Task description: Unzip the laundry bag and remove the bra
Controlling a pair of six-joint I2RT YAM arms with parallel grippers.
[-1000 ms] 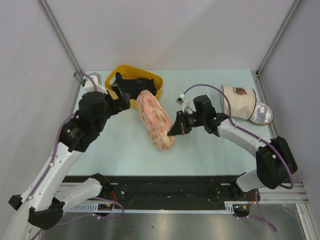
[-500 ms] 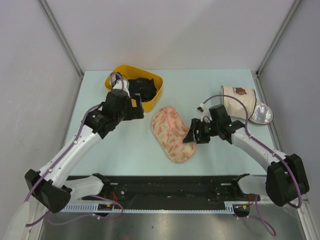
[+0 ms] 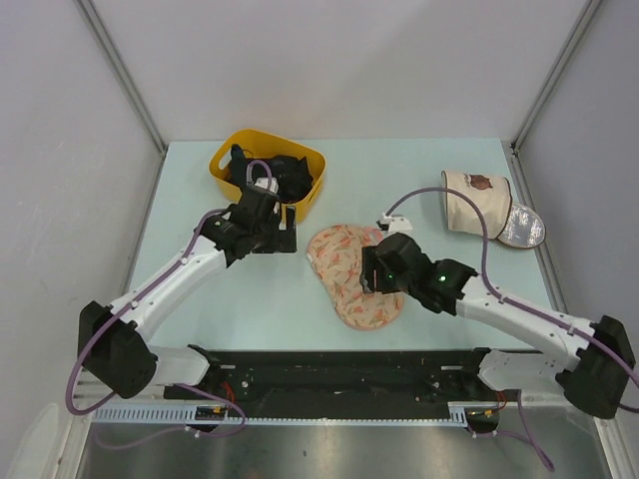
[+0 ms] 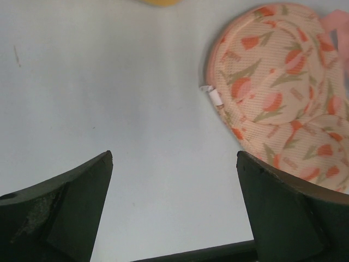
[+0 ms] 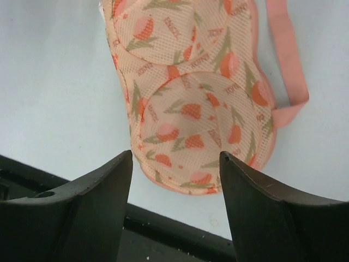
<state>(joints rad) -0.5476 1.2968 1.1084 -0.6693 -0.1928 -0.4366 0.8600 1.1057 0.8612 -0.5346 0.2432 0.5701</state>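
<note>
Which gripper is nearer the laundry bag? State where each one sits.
Right. The right gripper hangs directly over the laundry bag, jaws open above it. The left gripper, also open, is off to the bag's left, not over it.

Peach-pink laundry bag (image 3: pixel 339 261) with red-orange tulip print beside a yellow bin (image 3: pixel 219 160).

Pale blue-green table (image 3: pixel 419 170) here. At around 11 o'clock there's a yellow tub (image 3: pixel 220 160) stuffed with dark clothes (image 3: pixel 290 176). Over at 2 o'clock a beige cylinder bag (image 3: pixel 471 208) lies on its side, brown mark showing, with a shiny silver flap (image 3: pixel 522 229) touching its right end. A black rail (image 3: pixel 339 367) runs along 6 o'clock.
</note>
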